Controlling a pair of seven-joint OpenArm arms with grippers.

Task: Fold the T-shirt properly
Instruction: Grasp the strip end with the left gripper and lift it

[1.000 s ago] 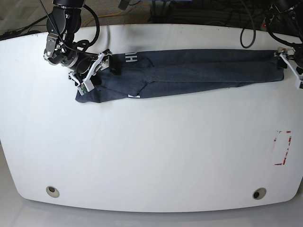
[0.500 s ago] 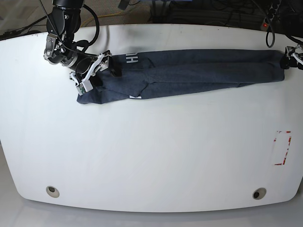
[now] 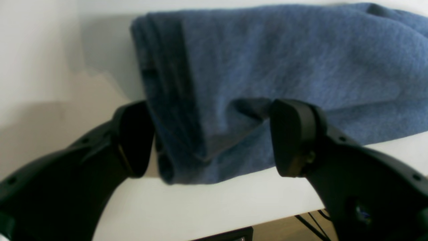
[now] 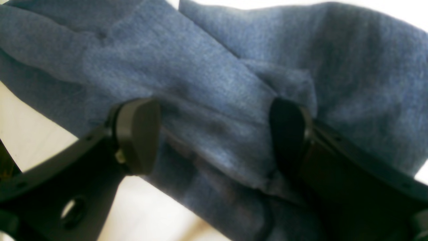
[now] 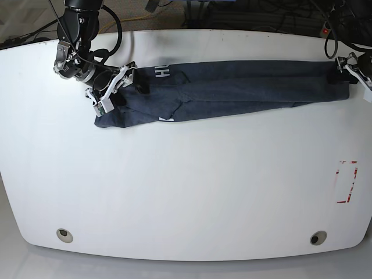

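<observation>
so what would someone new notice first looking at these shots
Most likely the T-shirt, folded into a long dark band across the far side of the white table, with white lettering near its left end. Next, a robot hand at each end: the right hand on that lettered end, the left hand at the opposite tip. Both wrist views show each hand's jaws open with cloth between them.

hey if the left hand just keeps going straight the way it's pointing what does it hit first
Most likely the T-shirt: the left hand is open with the folded end of the cloth already between its fingers.
</observation>
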